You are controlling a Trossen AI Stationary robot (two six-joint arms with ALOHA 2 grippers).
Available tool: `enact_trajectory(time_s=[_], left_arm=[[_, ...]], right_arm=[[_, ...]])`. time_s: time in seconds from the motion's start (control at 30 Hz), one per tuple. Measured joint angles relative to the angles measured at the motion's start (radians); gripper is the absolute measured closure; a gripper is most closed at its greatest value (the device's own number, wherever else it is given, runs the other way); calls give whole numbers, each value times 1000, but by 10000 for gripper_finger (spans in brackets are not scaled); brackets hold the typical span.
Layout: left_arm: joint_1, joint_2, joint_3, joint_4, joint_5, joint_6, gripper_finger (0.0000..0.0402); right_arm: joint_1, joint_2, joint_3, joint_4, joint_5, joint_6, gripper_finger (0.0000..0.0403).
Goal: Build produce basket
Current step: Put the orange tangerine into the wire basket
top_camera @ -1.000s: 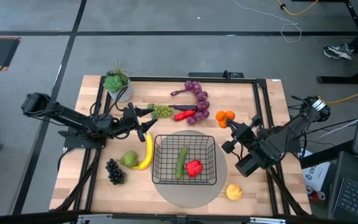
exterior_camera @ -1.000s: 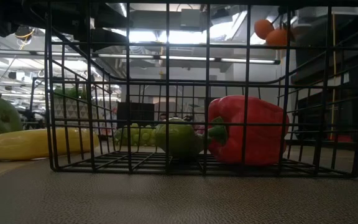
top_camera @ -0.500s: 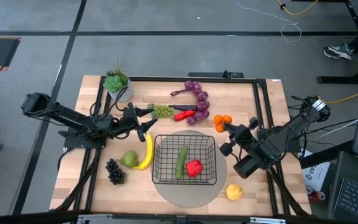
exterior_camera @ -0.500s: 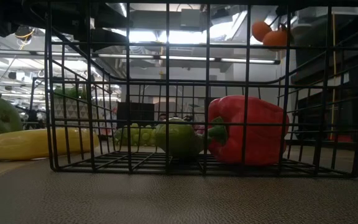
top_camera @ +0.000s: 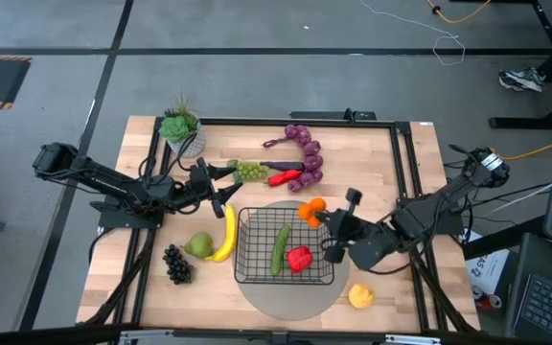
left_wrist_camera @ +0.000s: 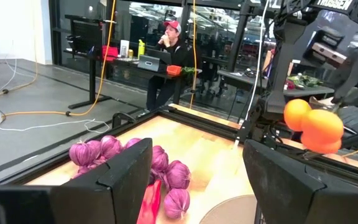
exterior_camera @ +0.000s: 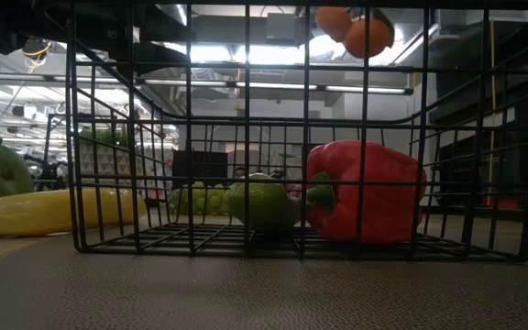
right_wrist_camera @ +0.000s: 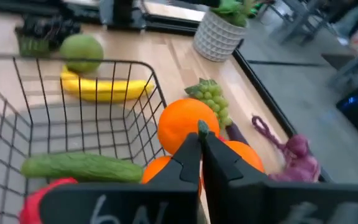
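Note:
The black wire basket (top_camera: 257, 222) stands on a round tan mat and holds a green cucumber (top_camera: 279, 248) and a red pepper (top_camera: 299, 258). My right gripper (top_camera: 320, 217) is shut on the cluster of orange pieces (top_camera: 310, 209), in the air over the basket's far right corner. The low view shows the oranges (exterior_camera: 356, 27) high above the rim. My left gripper (top_camera: 228, 178) is open and idle beside the green grapes (top_camera: 249, 172). On the table lie the banana (top_camera: 226, 233), pear (top_camera: 199, 245), dark grapes (top_camera: 175, 263), lemon (top_camera: 360, 295), purple onions (top_camera: 305, 144) and a second red pepper (top_camera: 284, 177). My right gripper pinches the orange cluster between its two fingers (right_wrist_camera: 219, 155), at the spot where the pieces join by a small green stem (right_wrist_camera: 201, 128). The fingers reach in from the table's right side, roughly level. The cluster is lifted clear, above the basket's rim.
A white pot with a green succulent (top_camera: 182, 129) stands at the table's far left corner. A black frame rail (top_camera: 391, 125) runs around the table. People and desks show in the room beyond, seen in the left wrist view.
My right gripper has carried the orange pieces from the table's right side toward the left and near edges, ending above the basket's far right corner. The low view shows them rising slightly. The left arm has kept still.

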Motion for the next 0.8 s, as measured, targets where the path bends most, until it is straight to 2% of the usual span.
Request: enact_trajectory(time_s=[0.1, 0.33, 0.43, 0.6, 0.8], left_arm=[[0, 0, 0, 0, 0, 0, 154], [0, 0, 0, 0, 0, 0, 154], [0, 0, 0, 0, 0, 0, 154], [0, 0, 0, 0, -1, 55, 154], [0, 0, 0, 0, 0, 69, 154]], right_arm=[[-34, -1, 0, -10, -27, -82, 403], [-162, -68, -1, -22, -112, -157, 403], [-220, -116, -1, -12, -199, -181, 403], [-276, -150, -6, 133, -412, -302, 403], [-299, -150, -37, 315, -497, -494, 403]])
